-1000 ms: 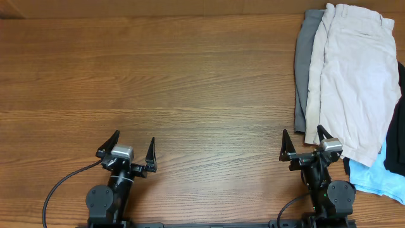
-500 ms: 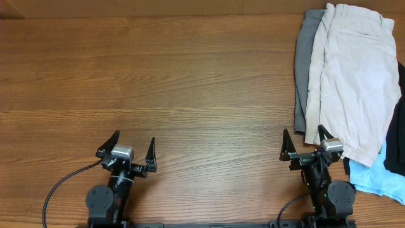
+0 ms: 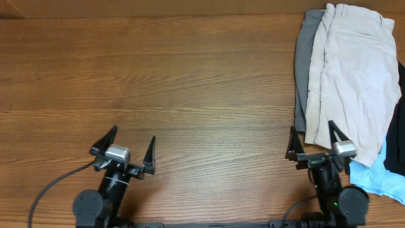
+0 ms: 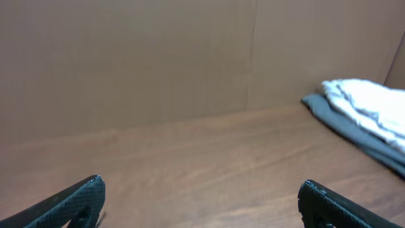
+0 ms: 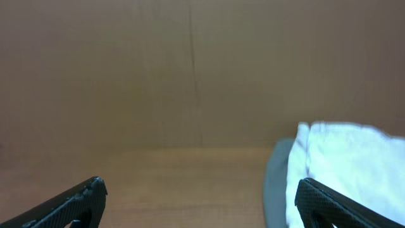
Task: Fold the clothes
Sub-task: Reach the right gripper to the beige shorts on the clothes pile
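Note:
The clothes lie stacked at the table's far right: pale beige shorts [image 3: 357, 76] on top, grey shorts [image 3: 304, 69] under their left edge, a light-blue garment [image 3: 380, 180] and a black one [image 3: 398, 145] at the right edge. My right gripper [image 3: 311, 128] stands open at the near edge of the pile, its right finger over the beige hem. The right wrist view shows the beige shorts [image 5: 354, 158] and grey shorts [image 5: 275, 183] just ahead of the open right gripper [image 5: 201, 182]. My left gripper [image 3: 133, 134] is open and holds nothing, far left of the clothes. In the left wrist view, beyond the left gripper [image 4: 202, 183], the pile [image 4: 367, 107] shows far to the right.
The wooden table [image 3: 190, 82] stretches bare to the left of the pile. A brown cardboard wall [image 4: 158, 57] rises behind the table's far edge. Both arm bases stand at the near edge.
Both arms have lifted a little. The left wrist hardly shifted sideways; the right wrist shifted right, closer to the beige hem. Both grippers stayed open.

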`<state>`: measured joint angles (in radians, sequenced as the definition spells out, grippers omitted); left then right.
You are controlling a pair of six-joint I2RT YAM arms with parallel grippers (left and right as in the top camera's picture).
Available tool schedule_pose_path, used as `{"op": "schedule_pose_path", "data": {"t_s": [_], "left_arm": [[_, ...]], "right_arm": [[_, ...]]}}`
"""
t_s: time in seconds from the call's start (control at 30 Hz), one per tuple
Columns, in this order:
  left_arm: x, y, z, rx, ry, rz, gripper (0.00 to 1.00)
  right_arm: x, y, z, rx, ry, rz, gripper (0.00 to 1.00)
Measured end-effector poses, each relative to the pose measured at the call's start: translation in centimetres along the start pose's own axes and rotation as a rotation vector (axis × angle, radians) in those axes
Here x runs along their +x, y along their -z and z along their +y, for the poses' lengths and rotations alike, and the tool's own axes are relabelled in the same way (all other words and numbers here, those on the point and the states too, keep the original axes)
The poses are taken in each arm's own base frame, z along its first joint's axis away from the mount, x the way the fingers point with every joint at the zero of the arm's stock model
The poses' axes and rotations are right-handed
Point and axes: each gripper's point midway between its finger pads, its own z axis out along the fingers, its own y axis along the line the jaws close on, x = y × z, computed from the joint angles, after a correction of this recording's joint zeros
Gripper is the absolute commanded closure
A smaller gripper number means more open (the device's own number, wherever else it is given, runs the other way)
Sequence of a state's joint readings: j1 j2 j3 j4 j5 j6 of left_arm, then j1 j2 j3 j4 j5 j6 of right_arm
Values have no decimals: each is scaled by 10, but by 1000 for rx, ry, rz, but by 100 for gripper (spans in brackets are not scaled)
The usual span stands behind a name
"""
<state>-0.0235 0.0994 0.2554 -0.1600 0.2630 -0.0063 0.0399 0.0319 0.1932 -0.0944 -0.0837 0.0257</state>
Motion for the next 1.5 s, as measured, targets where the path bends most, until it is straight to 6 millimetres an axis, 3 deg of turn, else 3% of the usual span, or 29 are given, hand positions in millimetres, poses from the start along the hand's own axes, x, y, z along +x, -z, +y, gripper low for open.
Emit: {"op": "schedule_pose_path", "data": {"t_s": [0.13, 0.23, 0.43, 0.6, 0.7, 0.87, 1.1, 1.3, 1.33, 1.43, 1.5], "left_arm": [[-30, -7, 1, 4, 10, 71, 0], [-39, -20, 3, 14, 43, 192, 0], [-78, -59, 12, 25, 96, 425, 0], [-87, -76, 16, 34, 128, 600, 0], [-89, -94, 17, 56, 156, 684, 0], [-75, -116, 11, 125, 196, 741, 0], [-36, -135, 14, 143, 239, 852, 0], [0, -149, 17, 144, 274, 951, 0], [9, -152, 18, 144, 283, 975, 0], [22, -155, 20, 137, 291, 1009, 0], [34, -158, 26, 113, 286, 1043, 0]], "right_arm": [[-46, 2, 6, -7, 0, -9, 0], [-66, -2, 7, -1, -6, 50, 0], [-110, -30, 9, 18, -28, 257, 0], [-121, -55, 9, 28, -53, 460, 0], [-121, -82, 6, 45, -72, 629, 0], [-95, -122, -1, 66, -96, 849, 0], [-27, -186, -20, 109, -93, 964, 0], [20, -238, -75, 342, -84, 927, 2], [35, -246, -93, 396, -93, 930, 3], [58, -253, -123, 470, -114, 940, 3], [95, -247, -163, 565, -144, 1000, 6]]}}
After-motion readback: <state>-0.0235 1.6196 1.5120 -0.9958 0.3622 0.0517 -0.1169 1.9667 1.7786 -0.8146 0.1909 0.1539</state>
